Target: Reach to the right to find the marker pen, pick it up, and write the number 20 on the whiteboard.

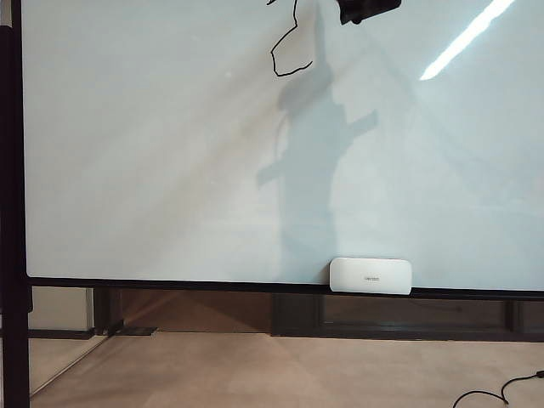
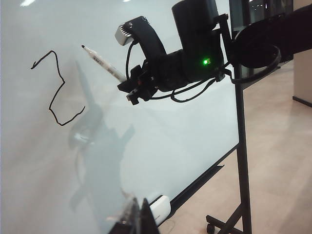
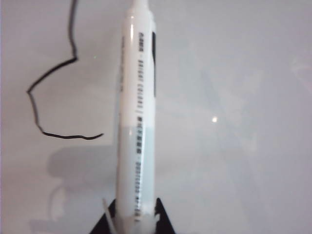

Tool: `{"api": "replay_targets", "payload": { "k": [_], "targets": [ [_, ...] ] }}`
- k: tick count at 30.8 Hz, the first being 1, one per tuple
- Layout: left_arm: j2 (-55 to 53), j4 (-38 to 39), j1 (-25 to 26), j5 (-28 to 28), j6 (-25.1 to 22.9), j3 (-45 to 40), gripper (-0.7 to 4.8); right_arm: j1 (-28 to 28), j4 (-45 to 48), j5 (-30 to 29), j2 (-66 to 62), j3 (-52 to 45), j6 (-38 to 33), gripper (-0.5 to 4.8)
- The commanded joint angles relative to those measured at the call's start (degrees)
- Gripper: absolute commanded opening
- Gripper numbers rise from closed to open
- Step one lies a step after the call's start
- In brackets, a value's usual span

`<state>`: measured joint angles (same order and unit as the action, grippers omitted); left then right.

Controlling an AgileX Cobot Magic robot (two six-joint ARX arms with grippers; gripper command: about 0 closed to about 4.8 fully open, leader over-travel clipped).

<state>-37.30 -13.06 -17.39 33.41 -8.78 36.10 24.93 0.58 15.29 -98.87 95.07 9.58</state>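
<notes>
One digit done: I see the "2" of the number 20 [image 2: 56,87] drawn in thin black line near the top edge of the whiteboard [image 1: 153,170]; the "0" is not there yet.
Marker pen: the marker pen [image 3: 136,122] sits in my right gripper [image 3: 131,214], with its black tip pointing at the board, just beside the "2".
Right jaws: they are narrow and squeezed on the back end of the pen.
Right arm pose: it is stretched out high by the top edge of the board, and the pen slants up toward the glossy face. I cannot tell if the tip touches.
Left gripper: my left gripper [image 2: 134,219] only peeks into its own wrist view, away from the board; I cannot tell if its jaws are wide or narrow.
Eraser: a small white eraser [image 1: 371,275] rests on the bottom edge of the board.
What could go wrong: the pen is long and held at its end, so I think a hard push could tip it in the jaws and make the "0" wobbly.
Another worry: if I start too close, the "0" may bump into the "2".
</notes>
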Motion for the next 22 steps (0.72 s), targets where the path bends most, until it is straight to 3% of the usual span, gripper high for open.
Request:
{"api": "replay_targets", "payload": {
  "k": [1, 22],
  "targets": [
    [0.0, 0.2, 0.0, 0.0, 0.7, 0.3, -0.05, 0.0, 1.5, 0.2, 0.2, 0.3, -0.3, -0.02],
    [-0.5, 2.7, 0.0, 0.3, 0.7, 0.4, -0.05, -0.4, 6.2, -0.2, -1.9, 0.3, -0.8, -0.02]
  ]
}}
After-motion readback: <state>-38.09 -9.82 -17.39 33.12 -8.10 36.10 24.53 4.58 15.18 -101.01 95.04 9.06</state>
